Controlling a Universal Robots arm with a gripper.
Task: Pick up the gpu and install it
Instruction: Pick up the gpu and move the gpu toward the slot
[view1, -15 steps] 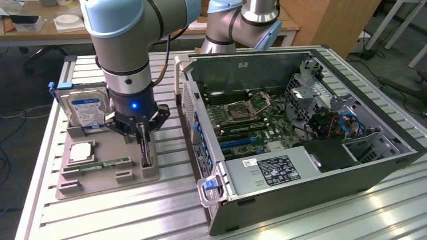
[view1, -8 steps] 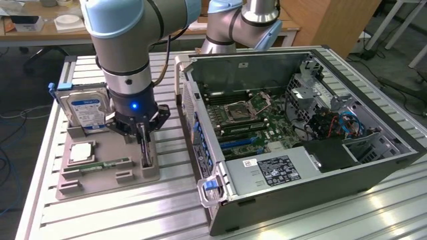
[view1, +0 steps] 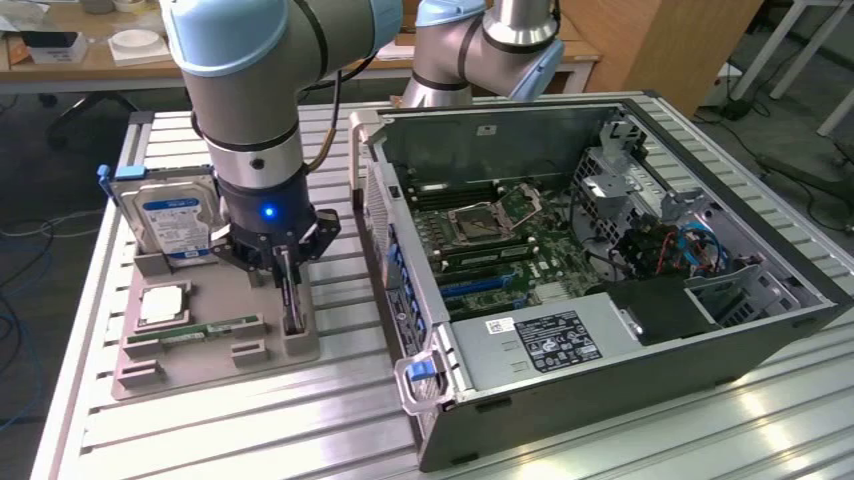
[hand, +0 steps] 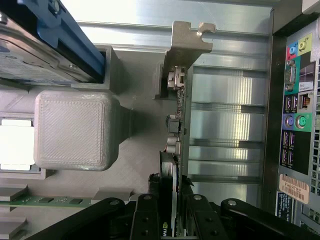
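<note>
Gripping the gpu (hand: 176, 125), the gripper (hand: 172, 200) pinches both faces of the card, jaws partly closed. It stands edge-on in the grey holder (view1: 200, 355).

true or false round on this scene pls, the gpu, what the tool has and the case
1. The thin dark gpu card stands on edge in the grey moulded tray. True.
2. The tool grips the silver hard drive. False: its fingers close on the thin dark gpu card, and the silver hard drive with a blue-white label stands apart in its own slot.
3. The black computer case lies with its side open and its green motherboard showing. True.
4. The card is already seated inside the case. False: it is in the tray, outside the case.
</note>
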